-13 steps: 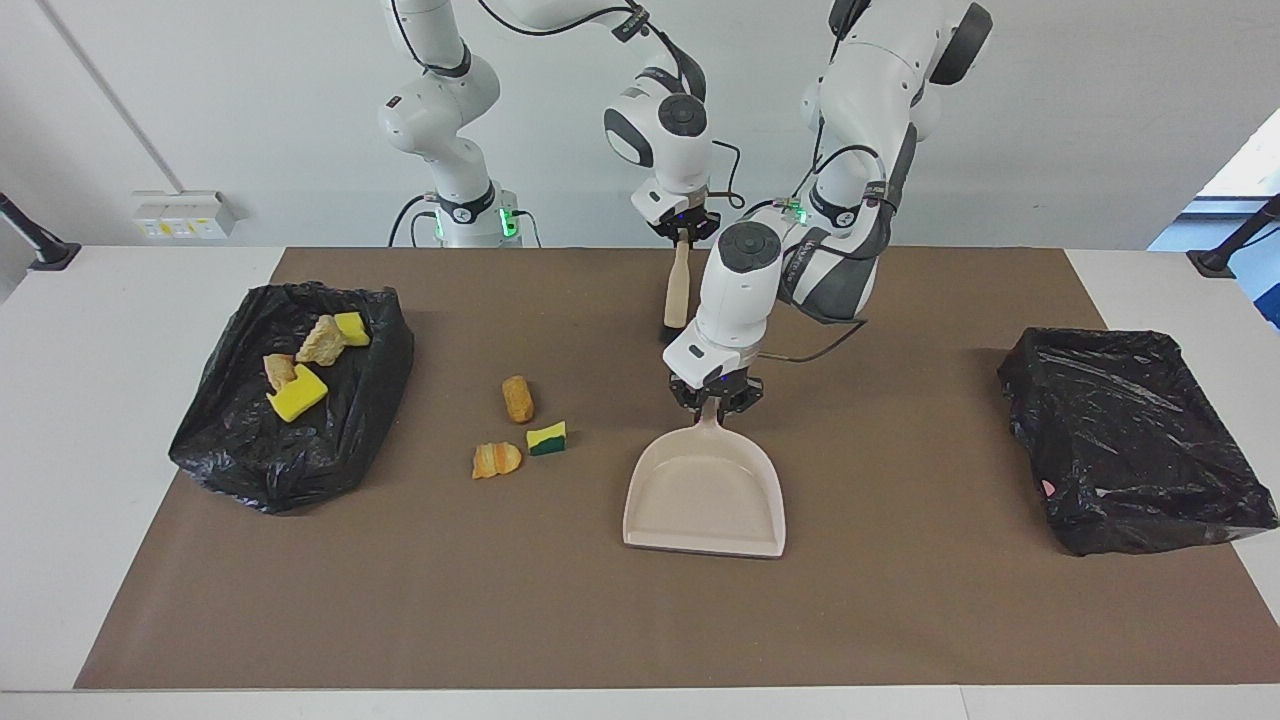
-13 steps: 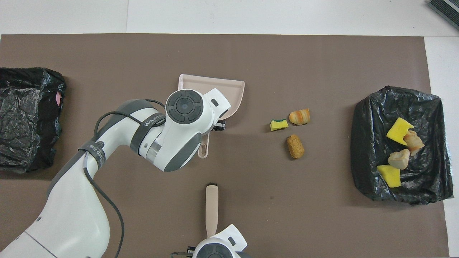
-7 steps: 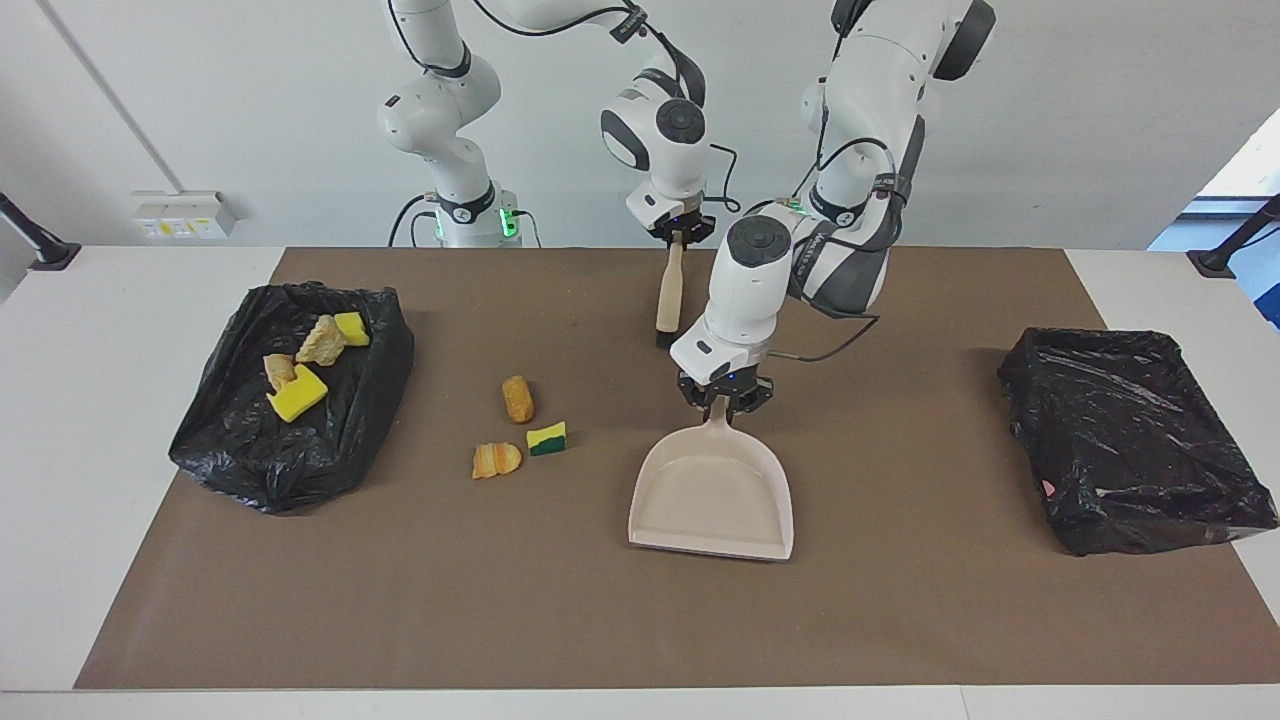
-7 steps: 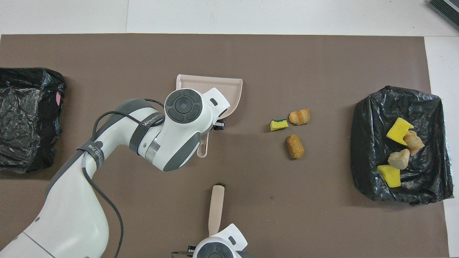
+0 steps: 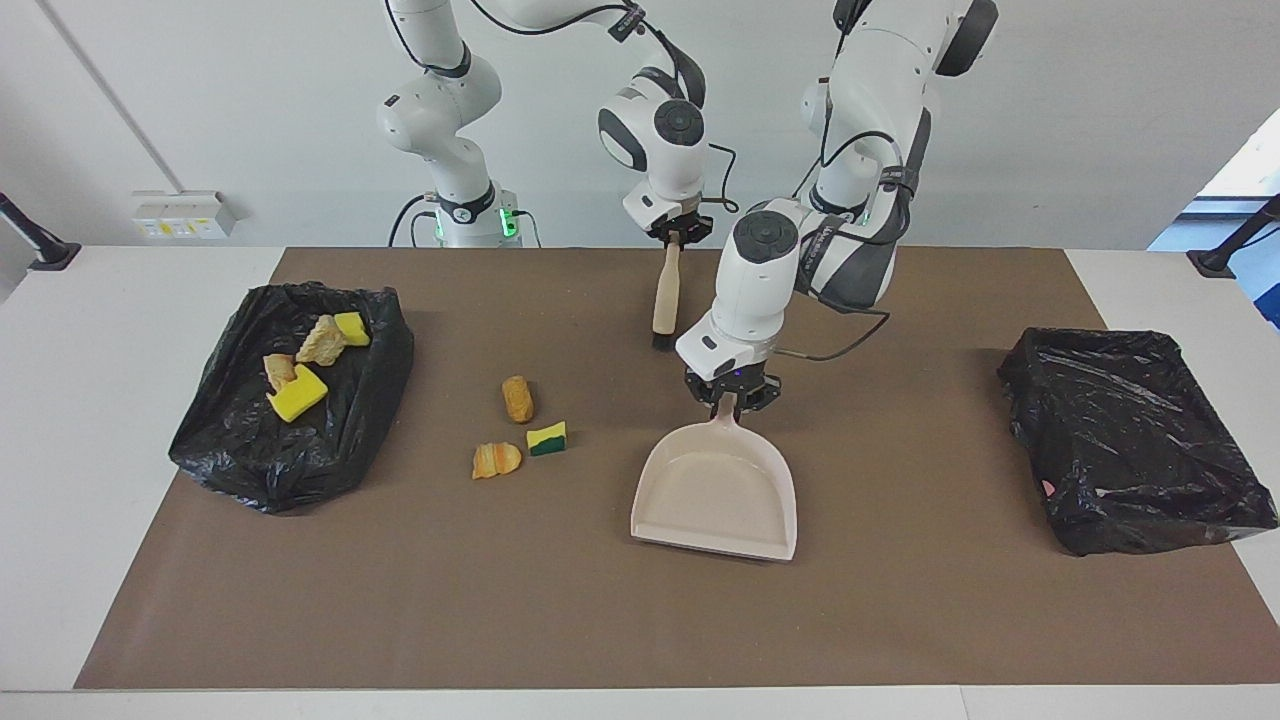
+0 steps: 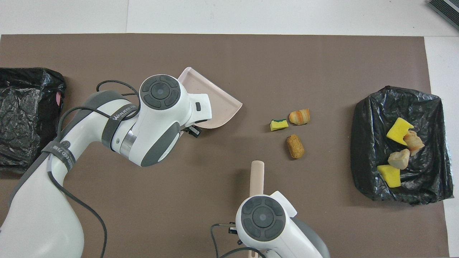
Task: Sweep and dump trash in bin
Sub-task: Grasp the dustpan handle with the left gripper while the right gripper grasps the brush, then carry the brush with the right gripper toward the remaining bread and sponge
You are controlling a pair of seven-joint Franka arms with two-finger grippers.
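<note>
The dustpan [image 5: 717, 492] in the left hand [image 5: 732, 396] has turned slightly, and the brush [image 5: 664, 295] has swung.

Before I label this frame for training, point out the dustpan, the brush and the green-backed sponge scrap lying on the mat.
dustpan [image 5: 715, 495]: facing view, middle of its pale pan floor.
brush [image 5: 665, 285]: facing view, middle of its wooden handle.
green-backed sponge scrap [image 5: 547, 438]: facing view, its yellow top face.

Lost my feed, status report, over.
Left gripper shut on dustpan. Right gripper shut on brush. Three scraps loose on mat, four in bin. Nothing between.
</note>
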